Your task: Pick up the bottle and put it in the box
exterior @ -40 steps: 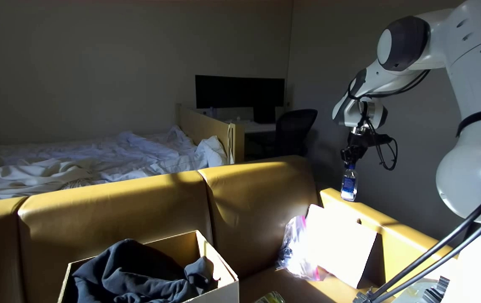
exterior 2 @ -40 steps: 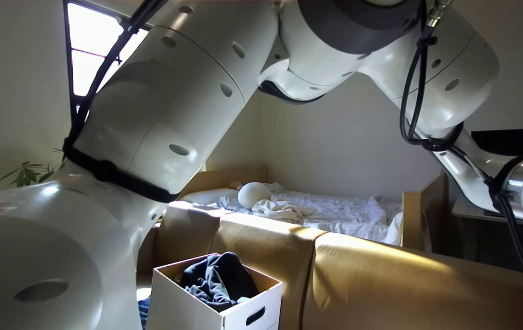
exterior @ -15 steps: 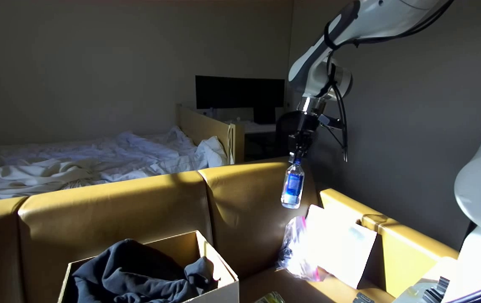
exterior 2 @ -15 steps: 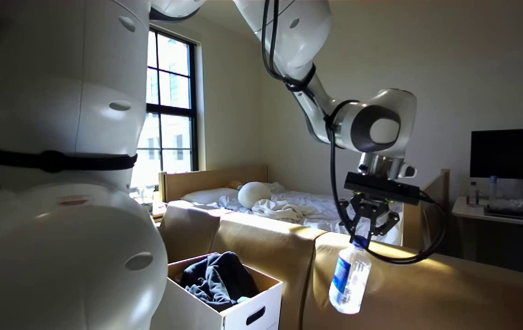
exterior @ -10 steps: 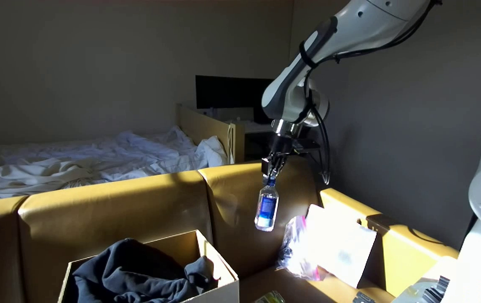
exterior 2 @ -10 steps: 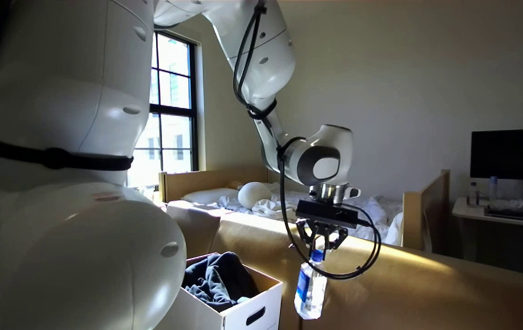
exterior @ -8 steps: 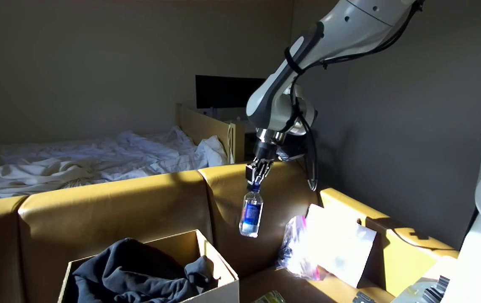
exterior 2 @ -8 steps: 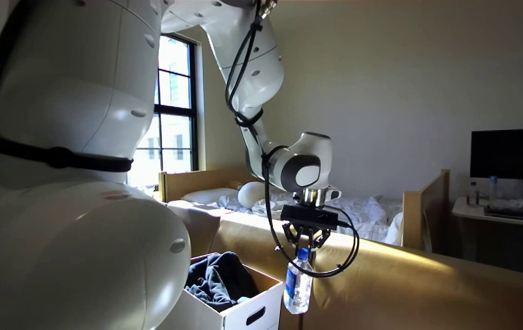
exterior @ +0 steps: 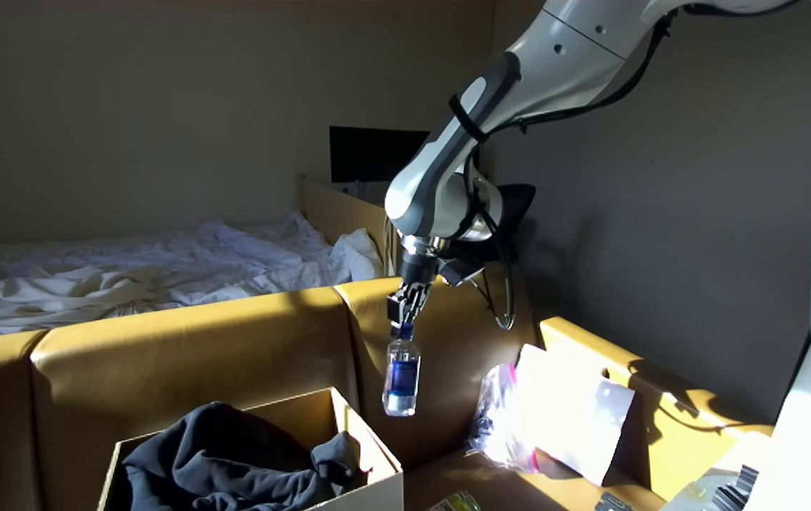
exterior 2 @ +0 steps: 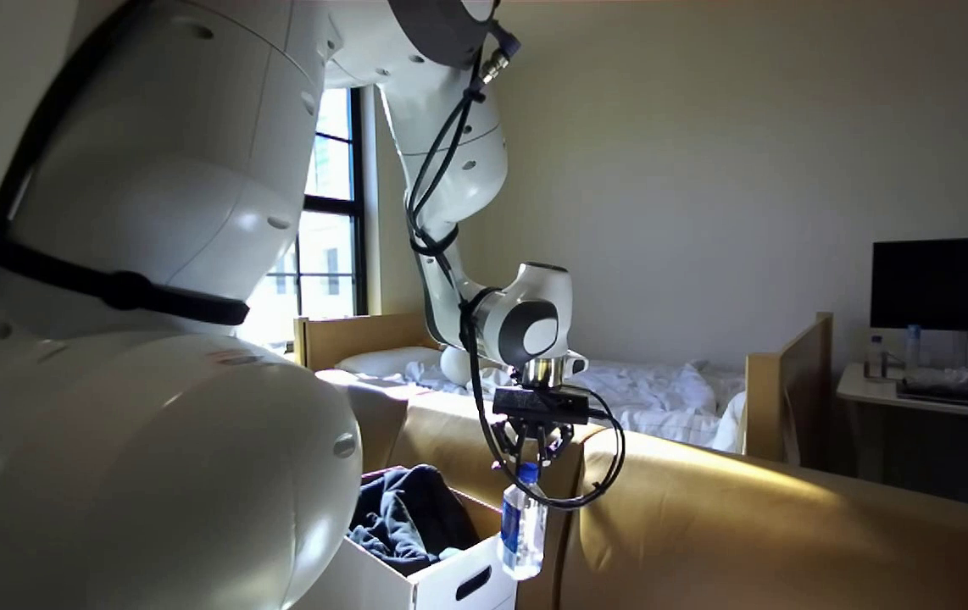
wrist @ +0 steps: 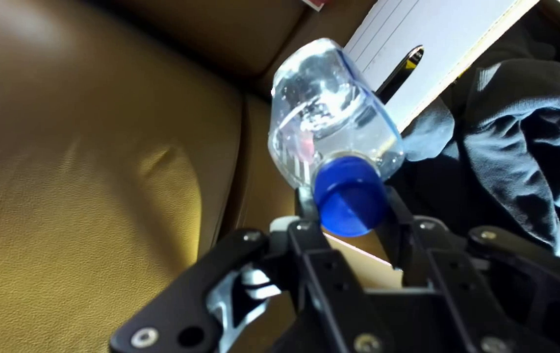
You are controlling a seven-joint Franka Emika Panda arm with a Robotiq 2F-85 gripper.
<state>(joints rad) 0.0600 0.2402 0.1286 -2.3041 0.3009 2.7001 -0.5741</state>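
Mustard-tan leather-look sofa (exterior: 192, 341) spans both exterior views, its backrest lit in patches. Behind it, a wooden-ended bed (exterior 2: 762, 398) with rumpled white bedding (exterior: 164, 270). White-and-grey jointed robot arm (exterior 2: 153, 212) arches overhead, wrist end hanging in front of the backrest. Wide black monitor (exterior 2: 950, 284) stands on a white desk (exterior 2: 865, 391) past the bed's end.

White open-topped box (exterior 2: 442, 593), tan inside, with an oval hand slot in one wall, in front of the backrest (base out of frame, so what bears it cannot be read). Overexposed white rectangular panel (exterior: 576, 419) by the sofa's armrest, clear plastic bag with a pink strip (exterior: 501, 415) just beside it. Dark blue-grey cloth garment (exterior: 235, 454) heaped in the box, humped above the rim in places.

Black two-fingered gripper (wrist: 350, 203) pinching a clear plastic bottle with a blue label (exterior: 401, 383) at its neck; wrist view has one finger on each side. Bottle hangs in mid-air, near upright with a slight lean, outside the box, close by the slotted wall. In an exterior view a gap shows between the bottle's base (exterior: 400, 407) and the box's rim (exterior: 367, 431), so the two are apart. Round bright-blue cap (wrist: 349, 189) on the bottle faces the wrist camera, one wedge of its top lighter.
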